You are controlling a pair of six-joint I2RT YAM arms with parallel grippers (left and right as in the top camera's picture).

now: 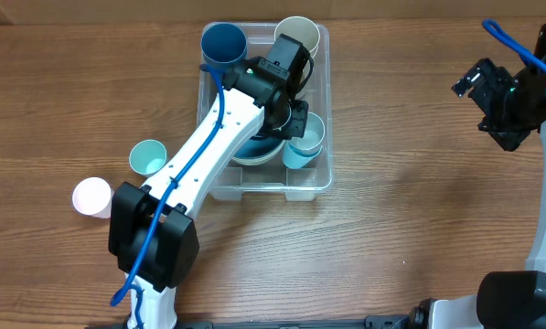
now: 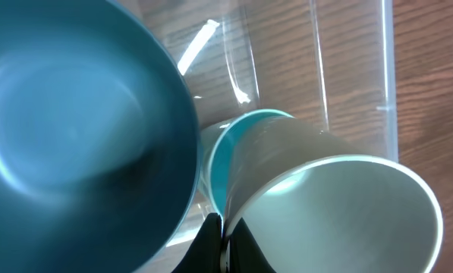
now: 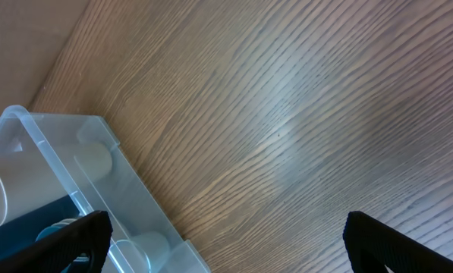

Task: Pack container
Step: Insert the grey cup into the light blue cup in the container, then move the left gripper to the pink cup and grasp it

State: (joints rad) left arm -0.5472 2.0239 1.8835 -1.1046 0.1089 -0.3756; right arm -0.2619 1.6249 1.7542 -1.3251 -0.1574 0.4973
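Container (image 1: 328,110) sits mid-table. Inside it, left gripper (image 2: 222,244) pinches the pale cup (image 2: 325,205) by its rim, beside the blue bowl (image 2: 74,129). Right gripper (image 3: 224,239) is spread, empty. We fear the tilted cup topples on release.

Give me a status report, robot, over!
Left pincer inside container, at pale cup rim, grip unclear. Right pincer open, off to the side. Teal cup, pink cup outside.

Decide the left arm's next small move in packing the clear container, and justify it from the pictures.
Probably open the left gripper and let go of the light cup. It seems pinched on the cup's wall, and the cup already sits inside the container, beside the blue bowl. A teal cup and pink cup wait outside on the table.
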